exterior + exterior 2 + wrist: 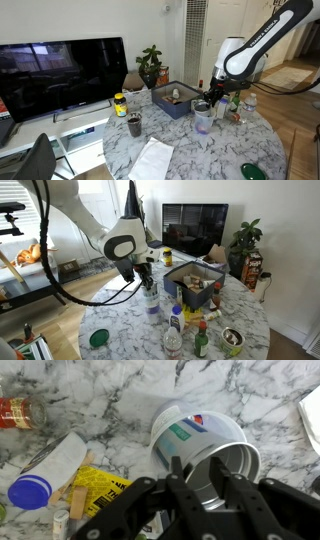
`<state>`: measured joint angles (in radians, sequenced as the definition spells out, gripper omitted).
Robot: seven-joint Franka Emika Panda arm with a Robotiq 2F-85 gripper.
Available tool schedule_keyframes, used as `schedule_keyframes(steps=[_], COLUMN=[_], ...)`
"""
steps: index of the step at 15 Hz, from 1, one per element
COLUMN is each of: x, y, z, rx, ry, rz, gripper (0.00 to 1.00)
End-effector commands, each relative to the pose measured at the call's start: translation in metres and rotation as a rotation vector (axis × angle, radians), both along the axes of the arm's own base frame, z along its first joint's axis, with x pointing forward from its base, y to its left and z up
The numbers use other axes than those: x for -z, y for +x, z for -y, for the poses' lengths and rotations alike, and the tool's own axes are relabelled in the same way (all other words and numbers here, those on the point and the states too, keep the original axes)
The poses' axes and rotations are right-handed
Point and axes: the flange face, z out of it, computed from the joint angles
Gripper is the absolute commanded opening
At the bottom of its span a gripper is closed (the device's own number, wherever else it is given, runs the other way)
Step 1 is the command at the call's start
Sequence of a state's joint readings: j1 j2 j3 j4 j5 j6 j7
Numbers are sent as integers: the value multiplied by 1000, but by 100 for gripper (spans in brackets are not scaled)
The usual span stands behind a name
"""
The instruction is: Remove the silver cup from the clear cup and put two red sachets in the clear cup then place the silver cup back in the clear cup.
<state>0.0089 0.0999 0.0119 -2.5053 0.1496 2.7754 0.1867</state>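
Silver metal sits inside pale plastic at the lower centre of the wrist view. The short, shiny silver cup (240, 472), dark inside, is nested in the translucent, bluish clear cup (186, 434), whose wall carries a small printed mark. We judge both to be upright on the white, grey-veined marble table (110, 388), with the long axis vertical and the mouths turned up toward the camera.

The black 2-fingered gripper (197, 470) enters from the bottom edge and hangs directly above them, so the cups lie straight below the hand and not to 1 side. Its 2 fingers stand narrowly apart astride the near wall, 1 apparently inside the silver cup. We cannot tell whether they press on that wall.

In both exterior views the gripper (205, 102) (146, 280) meets the clear cup (203, 122) (151, 305) from above, near mid-frame.

Contents:
- The clear cup holds the silver cup.
- The silver cup shows only a bare interior.
- The blue-grey open box (180, 103), above centre, holds small items too fine to name.
- The small dark mug (134, 124), left of centre, hides its inside.

We cannot pick out the red sachets in any view.

We judge that the step in hand is letting go of the silver cup. The hand's withdrawal should follow the vertical axis, and the light clear cup may ride up with it.
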Motion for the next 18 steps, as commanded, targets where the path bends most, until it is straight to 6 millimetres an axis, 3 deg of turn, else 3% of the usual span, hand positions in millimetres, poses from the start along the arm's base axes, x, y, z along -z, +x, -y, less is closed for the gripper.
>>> schedule_keyframes(steps=[1,6,12,17,18], x=[-13,-58,-105,-119,-116], y=[4,-5,-21,-30,-16], z=[-2,2,3,-1,1], rx=[24,68,204,253,223], ry=[9,16,54,56,68], rz=[33,116,153,120,146], gripper=[67,100,100,100,100])
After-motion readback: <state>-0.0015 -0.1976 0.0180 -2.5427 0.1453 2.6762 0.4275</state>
